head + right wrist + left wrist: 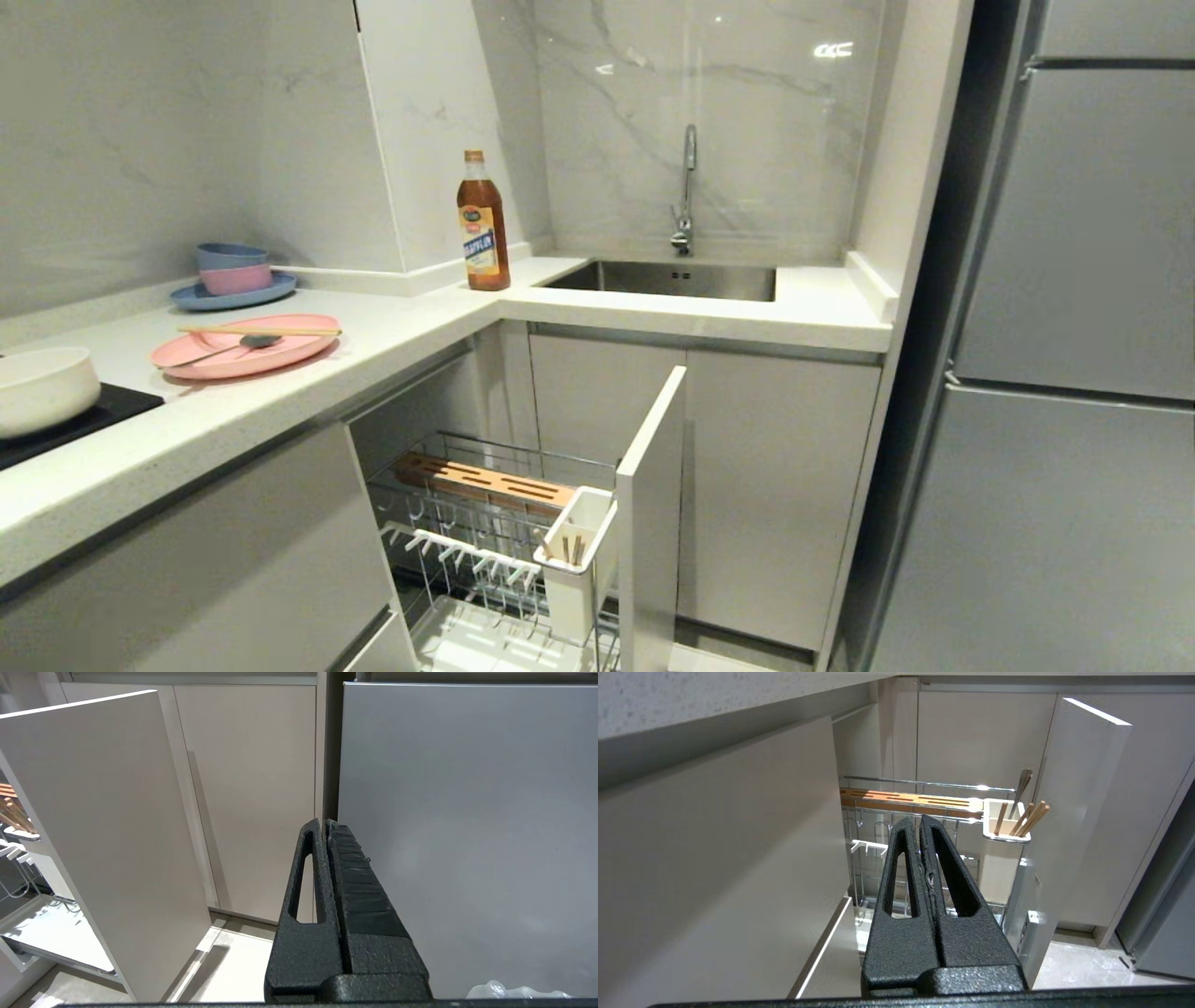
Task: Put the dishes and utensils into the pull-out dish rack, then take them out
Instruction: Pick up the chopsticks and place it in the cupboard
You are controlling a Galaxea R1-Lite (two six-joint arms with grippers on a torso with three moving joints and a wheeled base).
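**Rack pulled out, dishes up on the surface**

I see the surface running in an L toward the sink, and below it the pull-out dish rack standing open, its grey front panel swung out into the room. On the surface lies the pink plate, with the chopsticks laid across it and the spoon resting on it. The cream bowl sits at my left, on a black hob. In the rack's white caddy stand other wooden sticks and a metal handle. My left gripper hangs clenched and empty in front of the rack; my right gripper is also clenched on nothing, facing the cabinet doors
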